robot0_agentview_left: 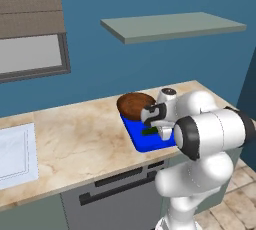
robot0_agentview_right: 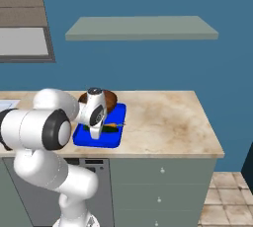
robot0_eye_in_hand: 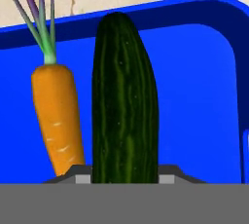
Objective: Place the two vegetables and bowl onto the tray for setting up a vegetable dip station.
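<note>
Blue walls and a pale floating shelf (robot0_agentview_right: pixel 141 27) back the marble surface (robot0_agentview_left: pixel 75 139) I am driving over, with a white dotted-border sheet (robot0_agentview_left: pixel 15 154) lying well off to the far side of it from the pincer (robot0_agentview_right: pixel 95 131). Directly under the pincer sits the blue tray (robot0_agentview_right: pixel 111 139); its raised rim curves round ahead of the hand camera. Just behind the pincer, at the tray's back end, the brown bowl (robot0_agentview_left: pixel 134 105) rests, apparently on the tray's edge, though the arm hides the contact. Between the pincer's fingers lies the dark green vegetable (robot0_eye_in_hand: pixel 125 101), running lengthwise along the camera's line, and the carrot (robot0_eye_in_hand: pixel 57 121) lies just beside it, close but seemingly not touching.

I cannot tell whether the pincer is apart or clamped: the fingertips show close on either side of the green vegetable's near end.

My worry is the lift-off. If the fingers are still touching the green vegetable when I raise, it could drag, roll into the carrot, or knock it toward the rim. A sideways swing on retreat could also clip the bowl, which stands close behind the wrist.

As for pose, the arm is folded forward, elbow out over the surface edge, wrist bent so the hand points steeply down onto the tray.
</note>
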